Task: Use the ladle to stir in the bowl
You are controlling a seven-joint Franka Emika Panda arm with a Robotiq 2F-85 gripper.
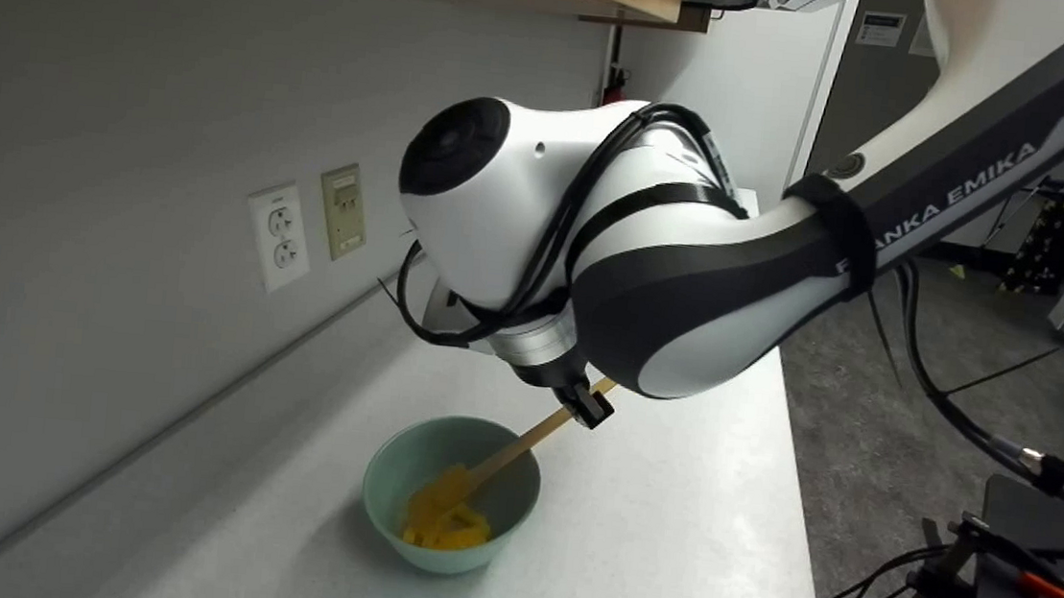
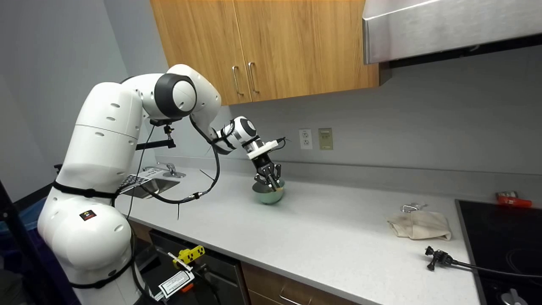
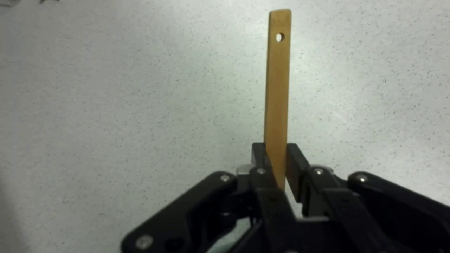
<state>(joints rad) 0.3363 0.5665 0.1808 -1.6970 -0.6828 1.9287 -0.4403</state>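
My fingers (image 3: 297,159) are clamped on the ladle (image 3: 277,88), one to each side of its flat, wood-coloured handle, partway along its length. In the wrist view the handle stands nearly straight up from between them, with a small hole near its end and the pale, speckled bench (image 3: 140,88) behind it. On the opposite side of my grip, in an exterior view, the handle slants down across the rim of a round, pale teal-green bowl (image 1: 413,452); whether it touches the rim I cannot tell. The ladle's head lies inside the bowl, tilted, amid a cluster of yellow pieces (image 1: 459,531), and its outline partly blends with theirs. The bowl sits upright on the bench. My fingers are outside it, above the bench, just past the rim on the side away from the wall (image 1: 121,157).

My arm (image 2: 108,123) is arched: in an exterior view it rises, thick and white, from the lower left, bends over at the top, and steps down through its joints to the fingers, which overlap the bowl from there. The wrist (image 1: 500,229) hangs over the bench, a rounded white housing with a black cap, and below it my fingers point downward, angled slightly away from the wall.
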